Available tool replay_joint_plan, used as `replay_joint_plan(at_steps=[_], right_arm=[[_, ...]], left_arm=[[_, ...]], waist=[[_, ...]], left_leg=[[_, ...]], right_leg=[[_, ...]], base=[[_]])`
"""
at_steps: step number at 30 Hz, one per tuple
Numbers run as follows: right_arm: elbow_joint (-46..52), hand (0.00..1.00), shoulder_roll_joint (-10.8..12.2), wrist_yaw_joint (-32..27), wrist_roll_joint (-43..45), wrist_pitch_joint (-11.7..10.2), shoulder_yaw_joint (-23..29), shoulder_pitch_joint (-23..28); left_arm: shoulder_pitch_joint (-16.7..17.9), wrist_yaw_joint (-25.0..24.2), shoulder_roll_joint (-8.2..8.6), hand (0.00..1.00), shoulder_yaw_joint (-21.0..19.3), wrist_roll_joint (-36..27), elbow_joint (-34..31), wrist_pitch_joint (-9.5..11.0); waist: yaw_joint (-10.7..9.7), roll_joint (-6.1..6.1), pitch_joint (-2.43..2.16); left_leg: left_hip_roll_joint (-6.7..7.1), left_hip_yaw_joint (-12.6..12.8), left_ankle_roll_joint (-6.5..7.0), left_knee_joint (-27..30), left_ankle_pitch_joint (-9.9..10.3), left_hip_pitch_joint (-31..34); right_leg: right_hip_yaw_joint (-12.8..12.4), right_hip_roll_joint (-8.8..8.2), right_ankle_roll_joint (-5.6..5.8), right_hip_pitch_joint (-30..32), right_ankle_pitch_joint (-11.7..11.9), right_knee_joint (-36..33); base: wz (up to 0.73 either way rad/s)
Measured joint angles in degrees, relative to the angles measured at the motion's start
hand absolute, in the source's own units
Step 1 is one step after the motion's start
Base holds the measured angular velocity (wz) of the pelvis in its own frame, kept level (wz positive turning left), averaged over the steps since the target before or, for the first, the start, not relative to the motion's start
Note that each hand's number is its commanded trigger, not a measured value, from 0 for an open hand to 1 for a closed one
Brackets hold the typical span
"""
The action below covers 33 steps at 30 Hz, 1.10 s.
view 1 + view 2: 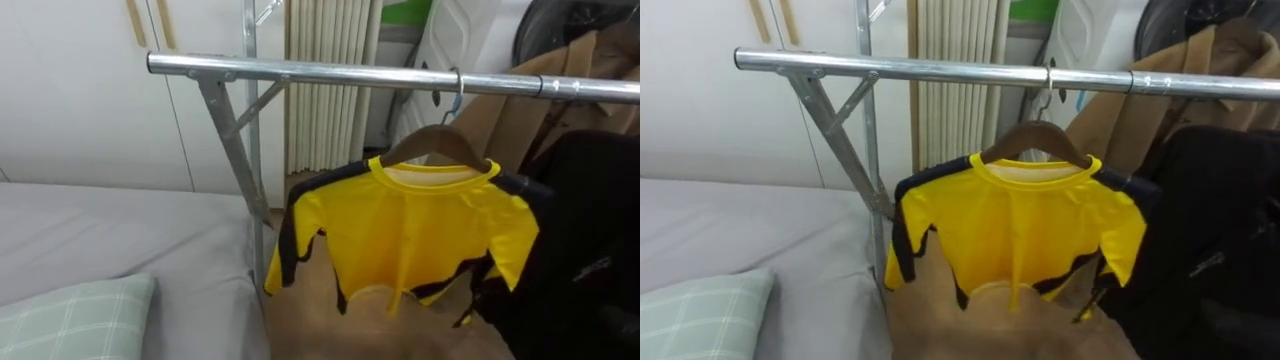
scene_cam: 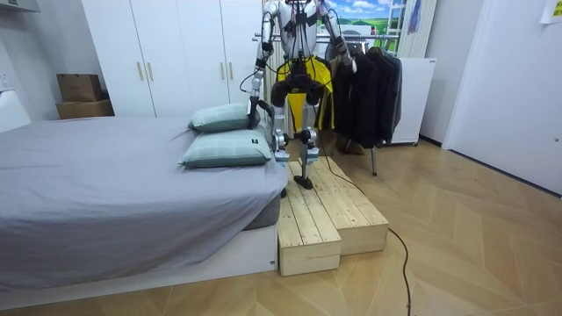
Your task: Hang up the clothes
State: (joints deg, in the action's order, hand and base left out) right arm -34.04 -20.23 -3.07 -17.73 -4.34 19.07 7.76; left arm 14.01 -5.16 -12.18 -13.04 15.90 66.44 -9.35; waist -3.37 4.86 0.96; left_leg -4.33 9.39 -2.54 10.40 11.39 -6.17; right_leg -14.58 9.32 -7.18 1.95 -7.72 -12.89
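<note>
— Fingers?
— Couldn't tell: left hand (image 2: 254, 107) hung low beside the pillow (image 2: 219, 117), right hand (image 2: 351, 61) blurred against dark coats (image 2: 367, 88).
— The yellow shirt (image 1: 410, 235)?
— Beyond and above those fingers, on its hanger (image 1: 432, 148) on the rail (image 1: 350, 75); open rail leftward.

A shiny metal clothes rail (image 1: 350, 75) on slanted struts carries a wooden hanger (image 1: 440, 145) bearing a yellow shirt with black trim (image 1: 410, 230). Dark coats (image 1: 590, 220) hang just beside it. Next to the rack, a bed with a grey sheet (image 1: 100, 230) holds two pale green checked pillows (image 2: 226, 151). A stepped platform of pale wooden planks (image 2: 329, 215) lies on the wood floor (image 2: 457, 237), touching the bed.
</note>
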Motion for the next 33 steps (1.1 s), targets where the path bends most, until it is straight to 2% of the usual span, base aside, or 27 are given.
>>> replay_joint_plan(at_steps=[2, 5, 7, 11, 17, 24, 26, 31, 33], right_arm=[[-1.41, 0.00, 3.67, 1.03, -0.09, 0.06, -0.57, 4.23], [-5.38, 0.00, 6.60, 3.00, -0.24, 0.17, -1.26, 7.44], [-8.16, 0.00, 7.47, 4.12, -0.19, -0.01, -1.64, 7.40], [-17.44, 0.00, 9.60, 5.59, -0.75, -1.99, -1.92, 6.04], [-25.48, 0.00, 11.40, 7.31, -2.86, -2.42, -4.27, 5.95], [-31.30, 0.00, 11.79, 9.09, -3.30, -2.42, -6.67, 5.50], [-32.93, 0.00, 11.84, 9.58, -3.75, -2.40, -7.58, 5.62], [-37.72, 0.00, 12.05, 10.76, -4.22, -1.18, -8.30, 5.05], [-39.58, 0.00, 12.11, 11.05, -4.70, -0.66, -8.31, 4.58]], left_arm=[[0.28, 0.09, 0.58, 0.00, 0.35, -0.05, 0.04, 0.27], [1.82, 0.09, 1.26, 0.00, 0.25, 0.01, 0.06, 0.62], [1.64, 0.09, 1.26, 0.00, 0.05, 0.06, 0.48, 0.88], [0.62, 1.07, 1.27, 0.00, -0.15, -0.08, 2.30, 2.47], [0.52, 1.22, 1.30, 0.00, 1.12, -0.13, 2.33, 3.04], [0.17, 2.02, 2.34, 0.00, 1.62, -0.61, 3.14, 3.46], [0.13, 2.05, 2.32, 0.00, 3.24, -0.64, 3.43, 3.47], [-0.19, 2.03, 2.34, 0.00, 3.36, -0.64, 3.50, 3.31], [-0.23, 2.02, 2.44, 0.00, 3.60, -0.72, 3.54, 3.13]], waist=[[0.09, -1.53, -0.15], [-0.37, -2.87, -0.31], [-1.35, -3.22, -0.25], [-1.55, -2.93, -0.25], [-1.49, -3.21, -0.11], [-1.29, -4.01, -0.17], [-1.48, -4.25, -0.09], [-1.55, -4.40, -0.08], [-1.57, -4.35, -0.25]], left_leg=[[0.04, -0.04, 0.01, -0.29, -0.01, -0.15], [0.05, -0.17, 0.02, -0.45, -0.01, -1.26], [0.11, -0.15, 0.01, -0.47, -0.01, -1.23], [0.04, -0.10, 0.01, -0.54, 0.00, -1.21], [0.02, 0.04, 0.02, -0.77, 0.00, -1.34], [0.18, -0.04, 0.12, -0.82, 0.07, -1.26], [0.22, -0.06, 0.16, -0.82, 0.09, -1.23], [0.19, -0.07, 0.38, -0.81, 0.22, -1.07], [0.19, -0.07, 0.38, -0.81, 0.22, -1.09]], right_leg=[[-1.72, 0.40, 0.17, -0.20, -0.23, 0.04], [-3.49, 0.77, 0.10, -0.81, -0.25, -0.27], [-3.89, 0.91, 0.13, -0.42, -0.44, -0.87], [-4.05, 1.18, 0.15, 0.12, -0.43, -1.11], [-2.75, 0.88, 0.14, 0.03, -0.35, -1.08], [-3.58, 0.91, 0.45, -0.05, -0.35, -1.00], [-3.54, 0.91, 0.55, 0.09, -0.38, -1.00], [-3.36, 0.90, 0.60, 0.28, -0.41, -0.99], [-3.30, 0.88, 0.59, 0.25, -0.39, -0.98]], base=[[-0.10], [-0.32], [-0.16], [-0.05], [0.06], [0.00], [0.00], [0.00], [0.00]])
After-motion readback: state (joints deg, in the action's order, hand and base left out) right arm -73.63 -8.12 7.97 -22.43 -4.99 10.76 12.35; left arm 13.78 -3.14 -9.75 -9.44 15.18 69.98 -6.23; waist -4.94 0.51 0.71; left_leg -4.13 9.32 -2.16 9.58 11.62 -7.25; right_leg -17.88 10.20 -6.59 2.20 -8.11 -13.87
